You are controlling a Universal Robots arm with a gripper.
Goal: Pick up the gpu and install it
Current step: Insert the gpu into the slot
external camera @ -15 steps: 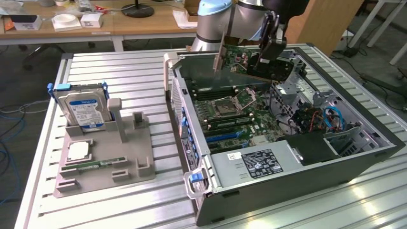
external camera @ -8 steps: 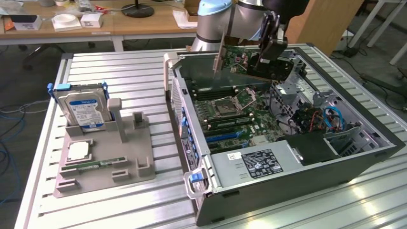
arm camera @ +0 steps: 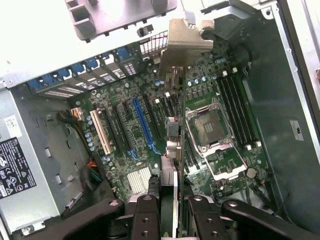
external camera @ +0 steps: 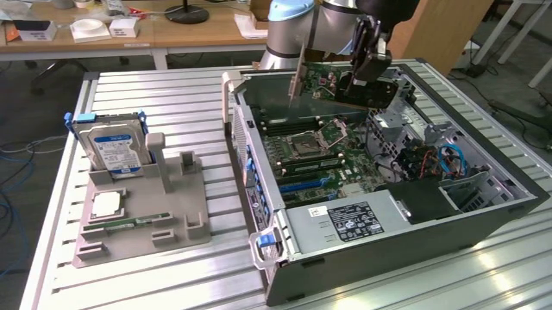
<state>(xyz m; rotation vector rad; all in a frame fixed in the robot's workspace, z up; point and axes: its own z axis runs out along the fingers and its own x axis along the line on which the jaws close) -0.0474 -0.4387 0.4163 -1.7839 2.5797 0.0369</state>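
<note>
The gpu [external camera: 324, 77], a green card with a black fan and a silver end bracket, hangs on edge over the far end of the open computer case [external camera: 509, 174]. My gripper [external camera: 359, 82] is shut on its upper edge. In the wrist view the gpu [arm camera: 170, 175] runs edge-on between my fingers [arm camera: 145, 215], and its bracket [arm camera: 187, 37] points toward the case's rear wall. My gripper [arm camera: 172, 220] holds the card well above the motherboard, over the strip between the blue slot [arm camera: 145, 125] and the processor socket [arm camera: 210, 127]. The card touches no slot.
A grey fixture [external camera: 142, 213] at the exterior view's left holds a hard drive [external camera: 108, 145], a processor chip [external camera: 105, 203] and a memory stick [external camera: 129, 223]. The power supply [external camera: 350, 219] fills the case's near end. Drive cages and cables [external camera: 448, 161] crowd its right side.
</note>
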